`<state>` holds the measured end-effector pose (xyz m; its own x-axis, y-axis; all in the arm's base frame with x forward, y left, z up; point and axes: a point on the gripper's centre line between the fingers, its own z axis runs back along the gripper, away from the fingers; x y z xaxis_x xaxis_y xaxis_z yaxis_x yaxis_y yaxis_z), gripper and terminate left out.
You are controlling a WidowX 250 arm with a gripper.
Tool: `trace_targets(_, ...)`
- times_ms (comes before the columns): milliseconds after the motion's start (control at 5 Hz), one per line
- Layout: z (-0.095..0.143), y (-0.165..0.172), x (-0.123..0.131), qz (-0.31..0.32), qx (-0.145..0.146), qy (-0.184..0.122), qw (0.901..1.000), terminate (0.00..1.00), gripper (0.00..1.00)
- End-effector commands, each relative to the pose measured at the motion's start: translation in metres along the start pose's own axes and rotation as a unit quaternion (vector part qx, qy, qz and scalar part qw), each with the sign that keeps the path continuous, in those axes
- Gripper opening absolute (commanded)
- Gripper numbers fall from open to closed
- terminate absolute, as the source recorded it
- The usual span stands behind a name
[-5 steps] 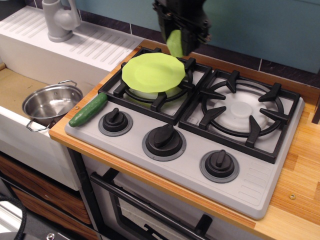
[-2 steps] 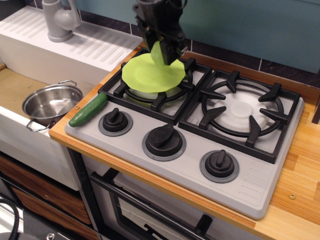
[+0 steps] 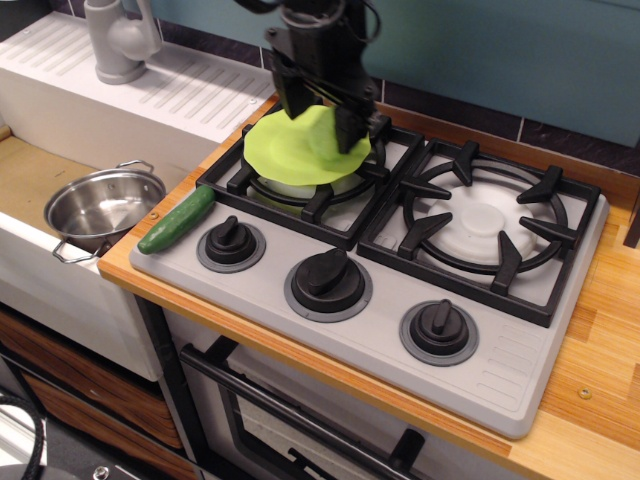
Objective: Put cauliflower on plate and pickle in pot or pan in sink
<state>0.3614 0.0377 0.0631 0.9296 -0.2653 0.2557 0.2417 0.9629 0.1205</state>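
The pale-green cauliflower [image 3: 322,142] rests on the lime-green plate [image 3: 275,150], which lies on the back left burner. My gripper [image 3: 322,126] hangs right over it with its black fingers [image 3: 291,98] spread on either side of the cauliflower, so it looks open. The dark green pickle [image 3: 177,219] lies at the stove's front left corner. The steel pot [image 3: 102,207] stands empty in the sink [image 3: 25,180], left of the pickle.
The stove [image 3: 400,280] has black grates and three knobs along its front. A grey tap [image 3: 118,40] stands on the ribbed white drainboard behind the sink. A wooden counter runs along the right edge.
My gripper came left and down with the cauliflower from behind the plate to onto it. Its fingers have spread apart around the cauliflower.
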Motion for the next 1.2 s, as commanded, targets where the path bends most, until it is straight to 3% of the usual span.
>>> trace_targets(0,0.028,-0.005,0.016,-0.001,0.001,-0.002,1.0,0.0,1.0)
trace_targets(600,0.053,-0.007,0.011,-0.012,-0.015,0.015,0.9997,0.0,1.0)
trace_targets(1000,0.1,-0.013,0.018,-0.038,-0.007,0.041,0.9984,0.0,1.0)
